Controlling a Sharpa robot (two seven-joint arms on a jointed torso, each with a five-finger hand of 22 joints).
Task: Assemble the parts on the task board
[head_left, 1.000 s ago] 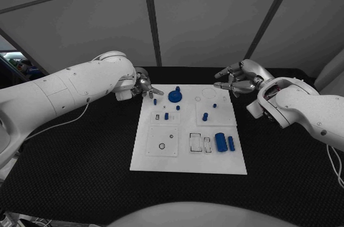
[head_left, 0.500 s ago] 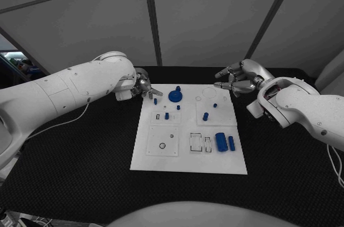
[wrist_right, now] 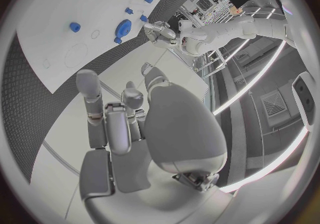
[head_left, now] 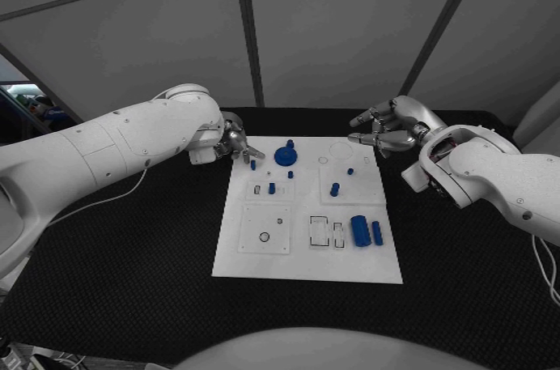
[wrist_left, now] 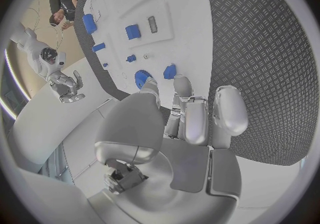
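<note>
Board: I see the white board [head_left: 308,261] lying in the middle of the black table [head_left: 129,289], long side running away from me.
Parts on the board: a big round blue piece [head_left: 285,155] stands near the far left corner. A small blue peg [head_left: 252,165] is just beside it, near the left edge. Two other small pegs [head_left: 272,189] stand in the left middle area. One blue peg [head_left: 334,190] and a tiny one [head_left: 349,172] are on the right middle area. A thick blue cylinder [head_left: 361,231] lies near the right edge, and a thin blue bar [head_left: 377,232] lies just beside it.
Left hand: my left hand [head_left: 235,146] is at the far left corner of the board, fingers [wrist_left: 182,87] reaching toward the round piece and the small peg. From the left wrist view the fingers are a little apart and I see nothing between them; whether a fingertip touches a part, I cannot tell.
Right hand: my right hand [head_left: 382,127] hovers over the table at the far right corner of the board, near its edge. Its fingers [wrist_right: 89,92] are loosely curved, apart from each other, and hold nothing.
</note>
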